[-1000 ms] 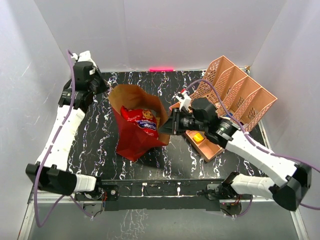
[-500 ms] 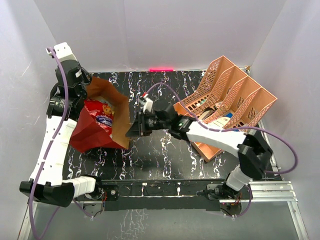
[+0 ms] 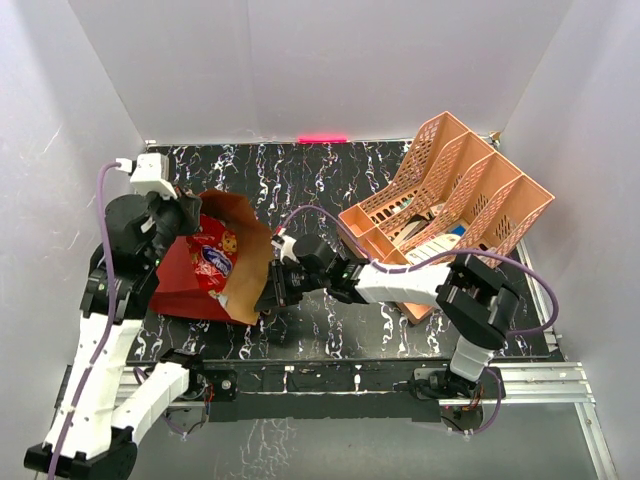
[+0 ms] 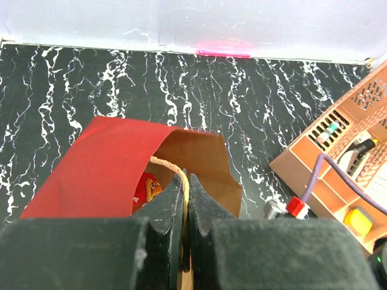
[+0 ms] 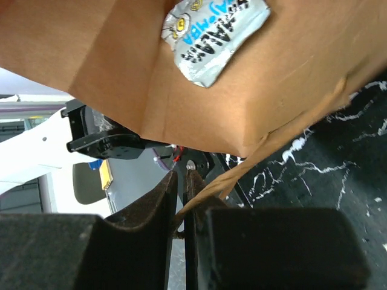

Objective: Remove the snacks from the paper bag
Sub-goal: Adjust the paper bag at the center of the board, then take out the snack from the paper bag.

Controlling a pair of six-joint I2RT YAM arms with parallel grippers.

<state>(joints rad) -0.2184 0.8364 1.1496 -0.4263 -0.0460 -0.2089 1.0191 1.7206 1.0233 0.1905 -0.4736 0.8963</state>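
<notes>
- Since a second ago, the big paper bag [image 3: 180, 288], red outside and brown inside, has slid from the middle of the black table with white streaks [image 3: 330, 180] over to the table's left side. It stood up before. Now it leans over, with its open mouth facing the right edge.
- Both arms came along: the left arm has drawn back toward the near left with the bag, and the right arm now stretches far across to it.
- The left gripper [image 3: 183, 212] sits at the bag's far rim. Its jaws are pressed together and pinch a thin tan loop handle [image 4: 166, 164].
- The right gripper [image 3: 270, 290] is at the bag's near right rim. Its jaws are almost shut and pinch the other tan handle [image 5: 266, 148].
- A crinkly red-orange chip bag with a blue logo [image 3: 212, 258] lies inside the paper bag, showing through the mouth.
- A small silver-white candy packet with dark letters [image 5: 214, 36] lies against the brown inside wall, seen from the right wrist.
- A peach plastic organizer with lattice walls [image 3: 470, 180] stands near the table's far right corner, well apart from the bag.
</notes>
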